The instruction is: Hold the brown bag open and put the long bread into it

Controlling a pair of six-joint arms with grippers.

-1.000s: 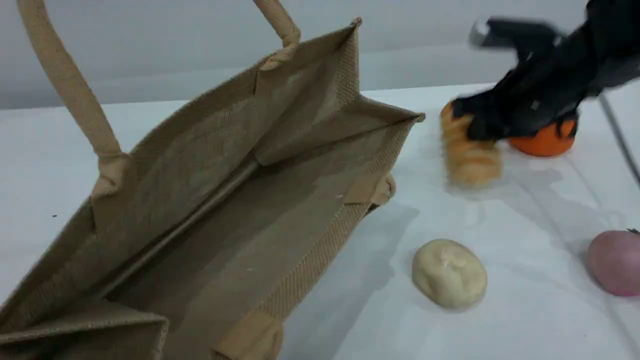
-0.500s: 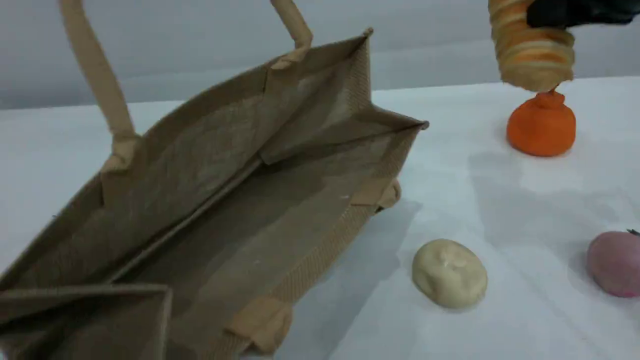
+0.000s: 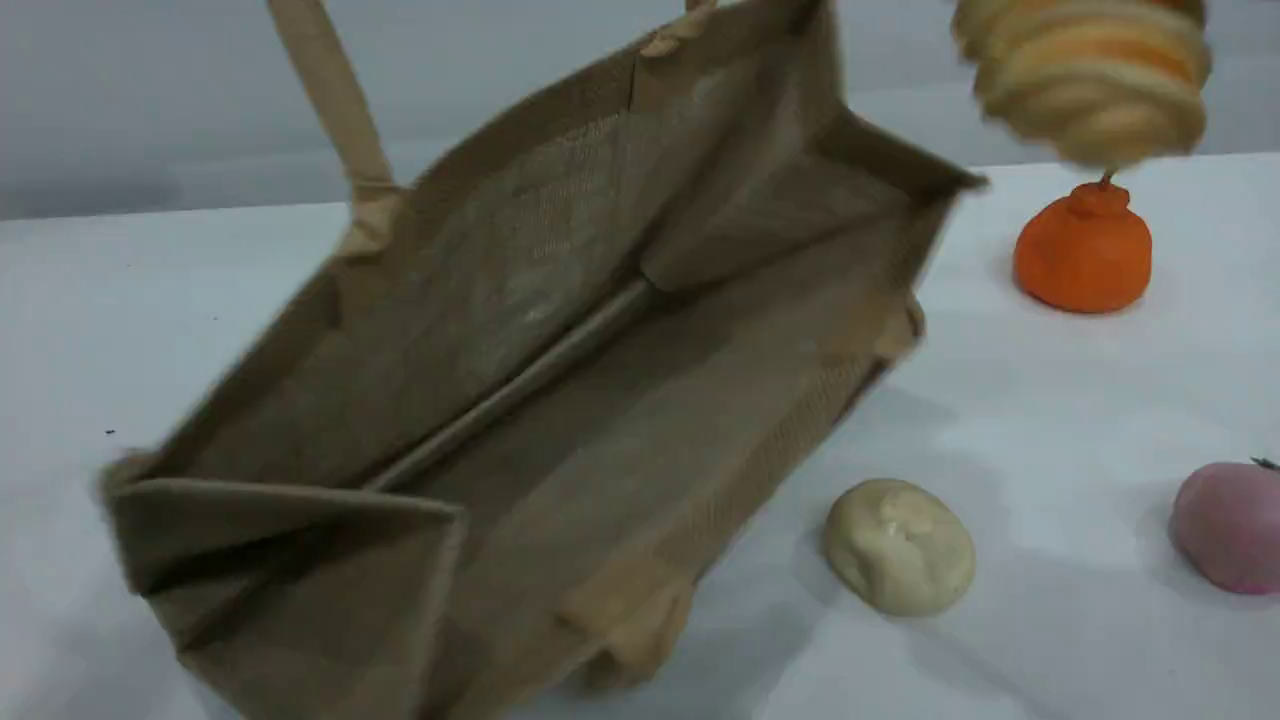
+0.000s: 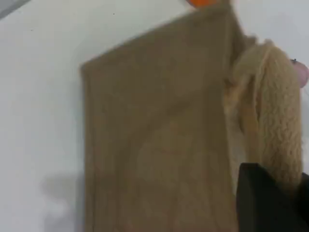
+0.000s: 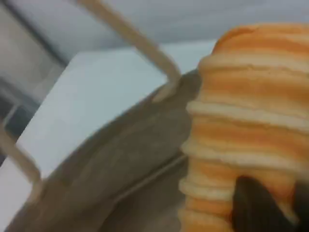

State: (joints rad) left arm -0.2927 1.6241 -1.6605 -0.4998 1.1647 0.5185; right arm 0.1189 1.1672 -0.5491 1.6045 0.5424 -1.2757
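The brown bag (image 3: 560, 330) is tilted with its open mouth facing the scene camera, and one beige handle (image 3: 335, 95) runs up out of the top edge. In the left wrist view my left gripper (image 4: 268, 198) is shut on a thick rope-like handle (image 4: 277, 116) beside the bag's wall (image 4: 154, 140). The long bread (image 3: 1085, 80), ridged with orange stripes, hangs in the air at the top right, just right of the bag's upper corner. My right gripper (image 5: 263, 205) is shut on the bread (image 5: 246, 121); the bag (image 5: 120, 159) lies below it. Neither gripper shows in the scene view.
An orange pumpkin-shaped fruit (image 3: 1083, 250) stands on the white table (image 3: 1050, 400) right under the bread. A cream-white bun (image 3: 898, 545) lies near the bag's front right side. A pink round thing (image 3: 1225, 525) sits at the right edge.
The right gripper took the bread off the table and raised it high. The bag swung up and to the right, toward the bread, its mouth opening wider.
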